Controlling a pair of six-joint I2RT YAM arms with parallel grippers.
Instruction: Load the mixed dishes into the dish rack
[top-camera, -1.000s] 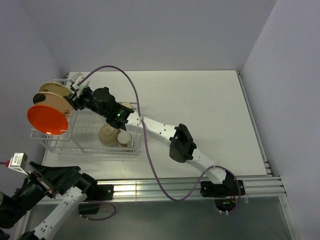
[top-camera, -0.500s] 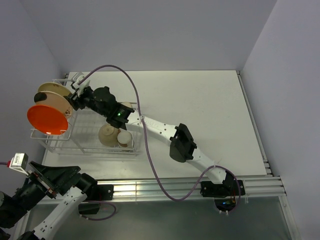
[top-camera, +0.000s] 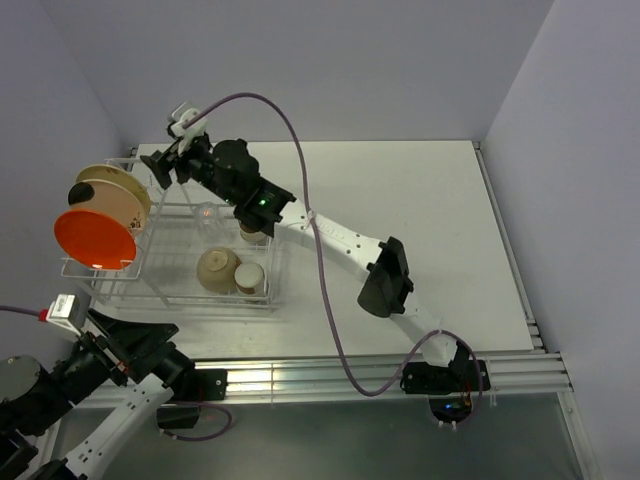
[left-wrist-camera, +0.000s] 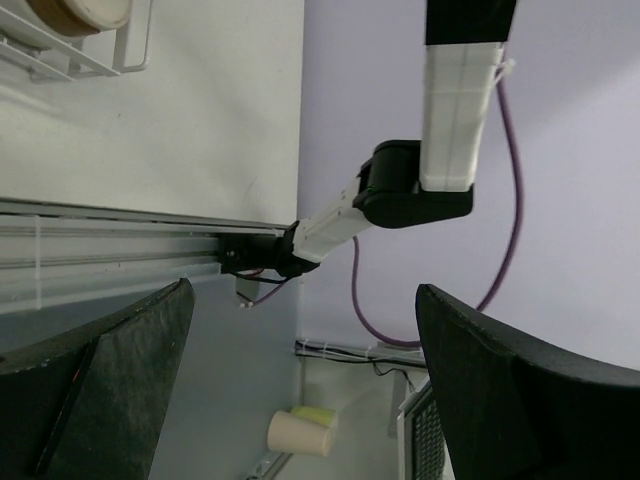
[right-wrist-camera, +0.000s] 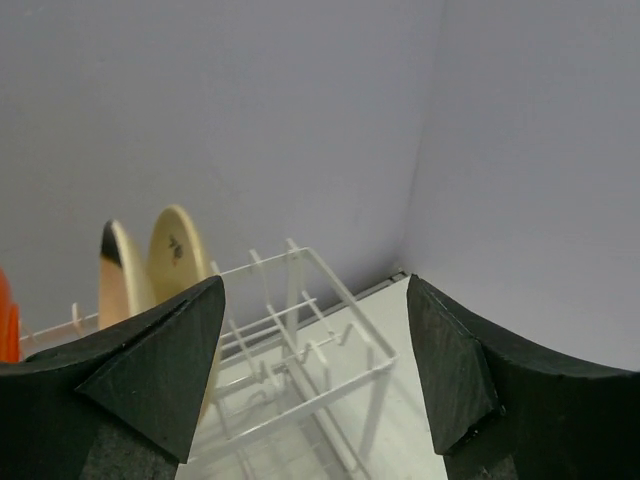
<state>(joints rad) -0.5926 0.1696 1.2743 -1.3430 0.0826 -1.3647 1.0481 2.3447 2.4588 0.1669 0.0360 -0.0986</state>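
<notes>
The dish rack (top-camera: 175, 262) sits on the left side of the white counter (top-camera: 400, 200). The orange plate (top-camera: 95, 238) stands on its edge in the tall slots. Just behind it stand the cream dish with brown marks (right-wrist-camera: 178, 262) and one more pale dish (right-wrist-camera: 118, 285). In the low basket part, the cream bowl (top-camera: 217, 268) lies just beside a small tan cup (top-camera: 250, 277). A second cup (top-camera: 254, 233) sits farther back, partly under the right arm. The right claw (top-camera: 163, 165) hangs above the far end of the rack, near the tops of the standing dishes. Its fingers are spread wide and it holds nothing. The left claw (left-wrist-camera: 300, 390) is down by the near left corner, away from the rack. It is wide too, and nothing is in it.
</notes>
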